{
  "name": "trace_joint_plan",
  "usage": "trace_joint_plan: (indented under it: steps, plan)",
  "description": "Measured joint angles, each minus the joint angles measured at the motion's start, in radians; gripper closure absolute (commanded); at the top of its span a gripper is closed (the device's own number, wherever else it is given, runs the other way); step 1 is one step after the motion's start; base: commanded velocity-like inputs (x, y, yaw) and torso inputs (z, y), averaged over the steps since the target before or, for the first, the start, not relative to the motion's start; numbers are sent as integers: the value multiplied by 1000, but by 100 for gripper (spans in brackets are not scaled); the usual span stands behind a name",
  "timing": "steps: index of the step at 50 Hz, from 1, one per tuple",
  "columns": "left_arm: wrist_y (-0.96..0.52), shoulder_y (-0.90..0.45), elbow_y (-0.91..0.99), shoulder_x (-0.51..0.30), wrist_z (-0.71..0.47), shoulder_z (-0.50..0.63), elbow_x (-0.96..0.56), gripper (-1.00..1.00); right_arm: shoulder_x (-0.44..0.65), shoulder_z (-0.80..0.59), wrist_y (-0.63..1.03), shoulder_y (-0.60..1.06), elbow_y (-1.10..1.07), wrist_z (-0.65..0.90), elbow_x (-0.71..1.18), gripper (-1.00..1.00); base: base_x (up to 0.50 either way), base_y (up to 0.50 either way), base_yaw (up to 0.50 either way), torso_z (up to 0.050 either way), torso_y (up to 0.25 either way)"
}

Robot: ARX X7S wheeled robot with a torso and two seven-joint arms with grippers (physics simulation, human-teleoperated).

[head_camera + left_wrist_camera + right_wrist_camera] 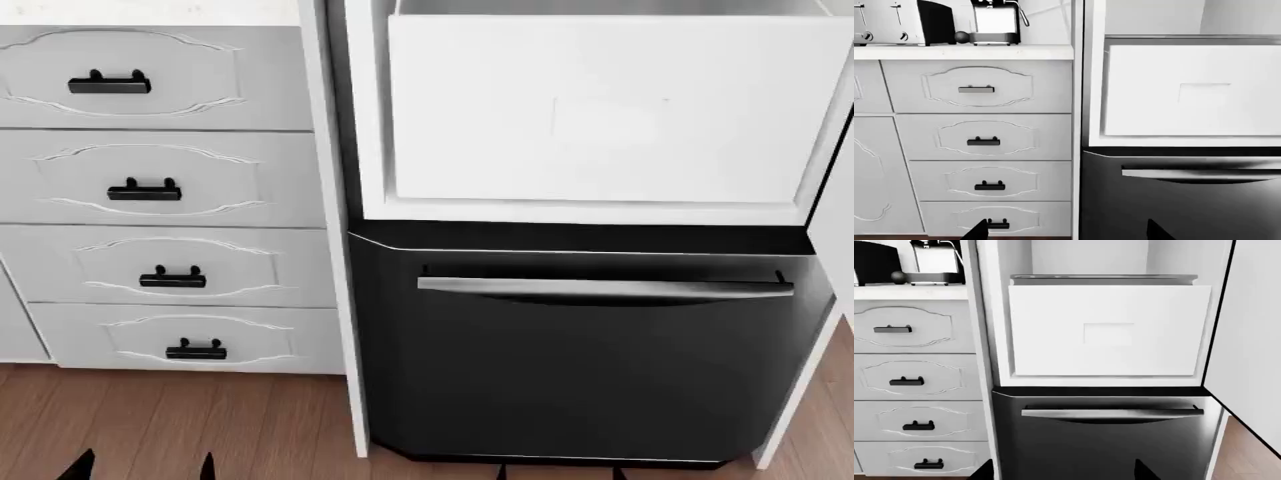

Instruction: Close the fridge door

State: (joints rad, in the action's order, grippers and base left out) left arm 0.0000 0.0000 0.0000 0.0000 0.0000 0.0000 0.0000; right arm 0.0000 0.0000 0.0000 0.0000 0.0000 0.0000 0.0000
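Note:
The fridge door (pixel 1251 340) stands swung open at the right of the fridge, its plain white inner face turned toward the compartment. A strip of this door (pixel 841 220) shows at the head view's right edge, and it is out of the left wrist view. My right gripper (pixel 1064 472) is open, low in front of the black lower drawer and left of the door, holding nothing. My left gripper (pixel 1067 232) is open and empty too, facing the seam between the cabinet and the fridge. Only the dark fingertips (pixel 80 466) show low in the head view.
A white bin (pixel 1111 332) fills the open fridge compartment. Below it is the black lower drawer (pixel 587 370) with a horizontal silver handle (pixel 601 288). White carved cabinet drawers (pixel 147 190) stand to the left, under a counter with a toaster (pixel 894 22) and coffee machine (pixel 995 22). Wooden floor (pixel 200 420) lies below.

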Motion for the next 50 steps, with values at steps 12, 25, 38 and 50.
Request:
trace_joint_plan:
  steps: [12,25,38,50]
  plan:
    - [-13,-1,9,-30,-32,25,-45,-100,33,-49,37,-1,-17,35,3,-100,-292,0,0,0,0]
    - [-17,2,21,-56,-53,52,-81,-100,60,-82,47,-11,-38,65,10,-100,-115,0,0,0,0]
    - [-15,0,26,-76,-73,72,-103,-100,77,-102,45,-13,-45,88,25,-100,0,-402,0,0,0]
    - [-17,0,35,-89,-88,88,-121,-100,95,-118,53,-12,-53,107,36,-100,-315,-239,0,0,0]
